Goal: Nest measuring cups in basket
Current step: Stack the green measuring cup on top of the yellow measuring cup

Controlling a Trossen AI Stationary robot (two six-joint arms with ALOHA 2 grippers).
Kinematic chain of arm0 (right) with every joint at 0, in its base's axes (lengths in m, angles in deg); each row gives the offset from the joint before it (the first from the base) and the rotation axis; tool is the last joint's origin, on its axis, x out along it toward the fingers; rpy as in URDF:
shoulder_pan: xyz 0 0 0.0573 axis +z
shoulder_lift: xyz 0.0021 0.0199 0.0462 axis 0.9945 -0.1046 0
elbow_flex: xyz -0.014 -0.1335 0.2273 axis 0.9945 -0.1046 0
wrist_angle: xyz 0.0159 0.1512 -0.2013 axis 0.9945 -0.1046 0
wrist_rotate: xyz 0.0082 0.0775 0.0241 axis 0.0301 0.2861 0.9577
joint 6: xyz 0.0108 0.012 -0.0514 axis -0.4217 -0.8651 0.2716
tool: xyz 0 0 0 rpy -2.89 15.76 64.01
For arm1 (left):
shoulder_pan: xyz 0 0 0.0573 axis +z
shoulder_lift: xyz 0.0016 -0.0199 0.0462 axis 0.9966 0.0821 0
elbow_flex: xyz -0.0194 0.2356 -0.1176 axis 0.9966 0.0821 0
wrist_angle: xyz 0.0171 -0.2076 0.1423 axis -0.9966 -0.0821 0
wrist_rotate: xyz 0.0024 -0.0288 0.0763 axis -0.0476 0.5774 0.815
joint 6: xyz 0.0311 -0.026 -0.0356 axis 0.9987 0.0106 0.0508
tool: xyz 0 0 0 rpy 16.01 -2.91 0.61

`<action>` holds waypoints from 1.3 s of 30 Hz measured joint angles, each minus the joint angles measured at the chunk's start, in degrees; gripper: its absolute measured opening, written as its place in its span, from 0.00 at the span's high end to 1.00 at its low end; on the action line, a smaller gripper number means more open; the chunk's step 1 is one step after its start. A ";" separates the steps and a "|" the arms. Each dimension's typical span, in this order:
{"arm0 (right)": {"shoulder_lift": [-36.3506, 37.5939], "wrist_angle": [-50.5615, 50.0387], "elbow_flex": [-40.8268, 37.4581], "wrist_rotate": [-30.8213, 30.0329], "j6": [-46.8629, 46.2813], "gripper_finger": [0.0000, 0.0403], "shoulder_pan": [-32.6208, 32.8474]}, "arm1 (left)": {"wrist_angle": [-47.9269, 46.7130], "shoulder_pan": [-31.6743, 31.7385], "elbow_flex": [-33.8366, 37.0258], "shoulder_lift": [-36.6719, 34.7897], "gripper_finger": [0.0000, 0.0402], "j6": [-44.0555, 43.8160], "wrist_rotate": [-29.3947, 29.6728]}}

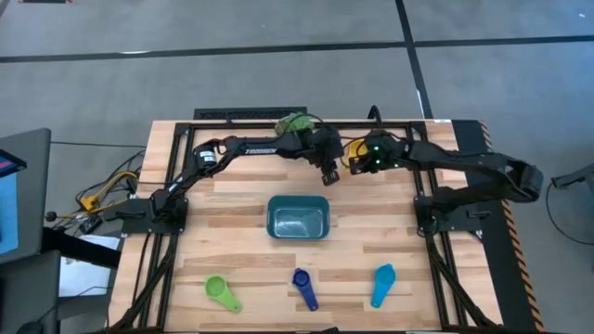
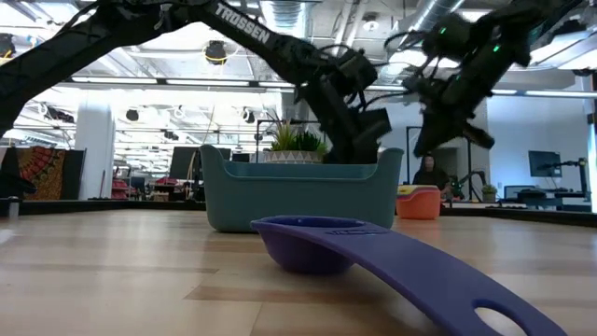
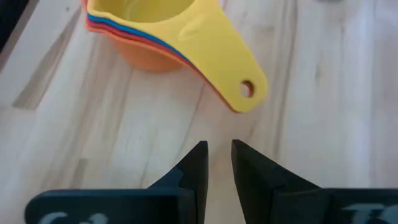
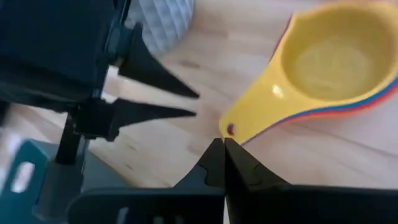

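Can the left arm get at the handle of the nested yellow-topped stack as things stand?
Probably yes. The left pincer hangs just short of the stack's handle, fingers slightly apart, with only bare table between. The right pincer, shut, sits close at the same handle and could crowd it.

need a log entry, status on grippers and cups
Left gripper nearly shut, empty, by the nested stack. Right gripper shut, empty. Basket empty.

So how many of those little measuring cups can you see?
7: green cup, dark blue cup and light blue cup lie loose up front; the stack shows about four nested, possibly more hidden.
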 joint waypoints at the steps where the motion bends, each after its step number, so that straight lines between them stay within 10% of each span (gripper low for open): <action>1: 1.71 -0.35 0.00 -0.64 -0.34 0.98 0.32 | -2.37 -0.02 -1.57 0.00 0.85 0.00 0.08; 15: 15.78 -3.10 0.00 -7.92 -1.77 0.97 6.83 | -24.36 -4.44 -22.63 -0.76 0.85 -6.84 3.45; 26: 17.76 -3.17 0.00 -8.07 1.89 0.97 13.39 | -23.39 -12.12 -9.84 -10.71 0.99 -15.15 12.08; 39: 17.66 -2.47 0.00 -8.05 4.19 0.96 17.59 | -16.39 -23.26 25.56 -36.87 0.97 -39.77 25.02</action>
